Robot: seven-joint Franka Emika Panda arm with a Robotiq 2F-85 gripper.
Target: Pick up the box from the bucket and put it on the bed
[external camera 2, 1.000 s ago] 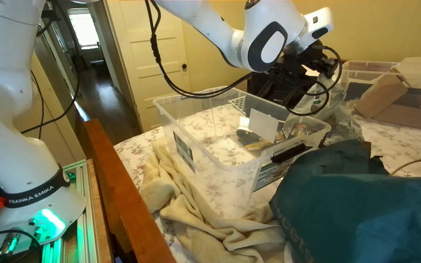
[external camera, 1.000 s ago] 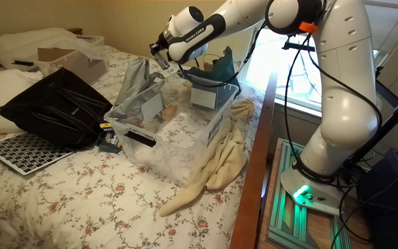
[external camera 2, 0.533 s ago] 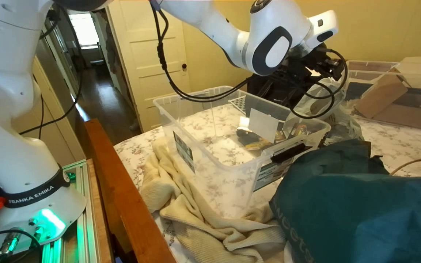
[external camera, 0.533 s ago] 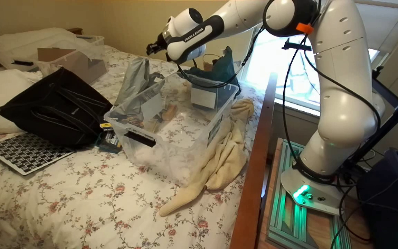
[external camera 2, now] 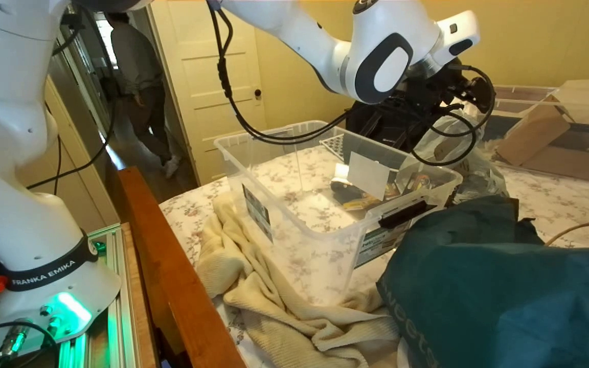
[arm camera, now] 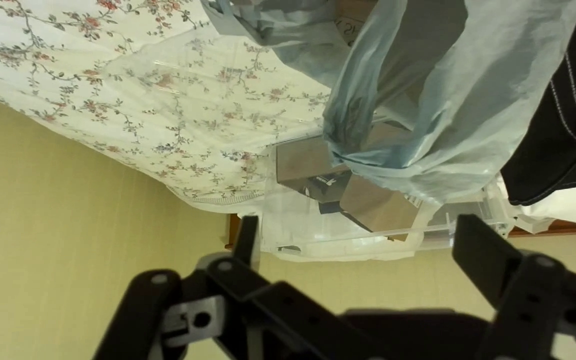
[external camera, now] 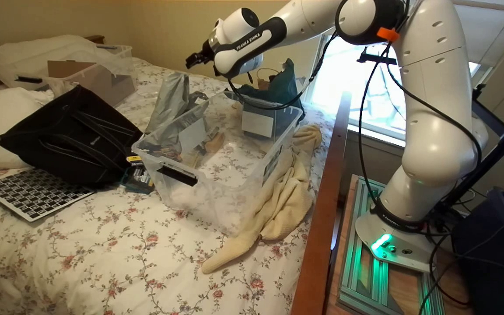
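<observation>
My gripper (arm camera: 358, 220) stands open, its two dark fingers (arm camera: 485, 260) wide apart with nothing between them. In an exterior view the gripper (external camera: 195, 60) hangs high above the bed (external camera: 147, 249), beyond the bucket and over the grey plastic bag. The bucket is a clear plastic bin (external camera 2: 304, 266) on the flowered bed, with a few items inside at one end. I cannot make out the box for certain in any view; it may be hidden by the bag or the bin. A brown surface with writing (arm camera: 350, 25) partly shows at the bag in the wrist view.
The crumpled grey plastic bag (external camera: 169, 100) stands beside the bin, near a black bag (external camera: 72, 135). A green bag (external camera 2: 478, 286) and cream blanket (external camera: 287, 205) flank the bin. Farther off sits another clear bin (arm camera: 293, 235) with cardboard. A person (external camera 2: 138, 76) is in the hallway.
A second ago the gripper was shut on a small pale box; half a second ago it was gone from the fingers. The gripper has opened and shifted slightly. A person has appeared in the hallway.
</observation>
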